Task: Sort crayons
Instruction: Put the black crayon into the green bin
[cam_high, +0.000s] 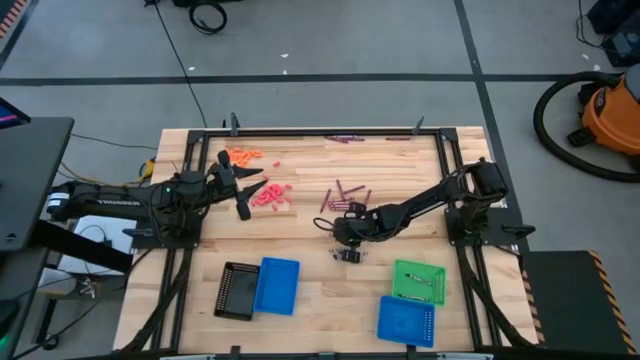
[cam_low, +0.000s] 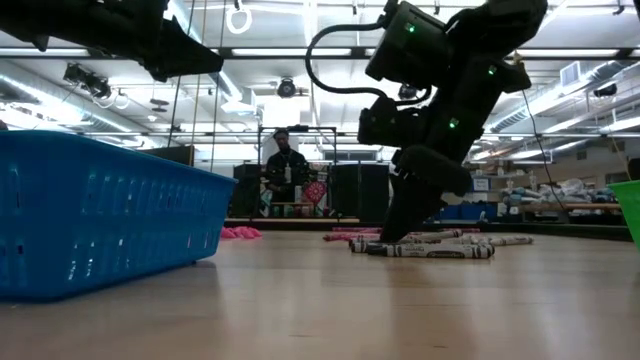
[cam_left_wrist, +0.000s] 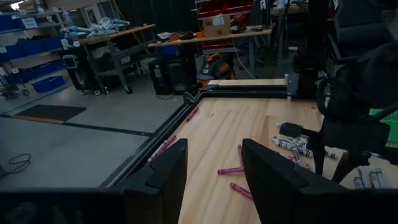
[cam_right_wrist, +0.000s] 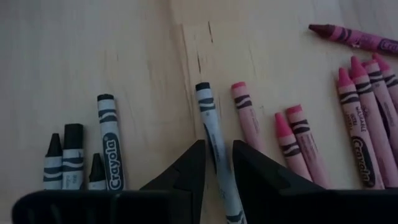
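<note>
My right gripper (cam_right_wrist: 217, 148) points steeply down at the table's middle (cam_high: 342, 232), its open fingers standing on either side of a silver-grey crayon (cam_right_wrist: 210, 118) that lies flat on the wood. Beside that crayon lie grey and dark crayons (cam_right_wrist: 109, 146) on one side and pink-purple crayons (cam_right_wrist: 298, 140) on the other. Short red-pink pieces (cam_high: 270, 195) and orange pieces (cam_high: 241, 155) lie in piles at the far left. My left gripper (cam_high: 243, 200) hangs open and level above the table by the red-pink pile, with nothing between its fingers (cam_left_wrist: 168, 168). My right gripper comes down on the silver-grey crayon from above at a slant, one finger (cam_right_wrist: 189, 168) on each long side of its lower half (cam_right_wrist: 217, 155), fingers across it. Whether they touch it I cannot tell. The crayon lies flat on the table.
A black tray (cam_high: 235, 290) and a blue tray (cam_high: 277, 285) stand near the front left; a green tray (cam_high: 418, 282) and a second blue tray (cam_high: 406, 320) stand at the front right. More crayons (cam_high: 345, 139) lie along the far edge. A person (cam_low: 285, 165) stands in the room behind.
</note>
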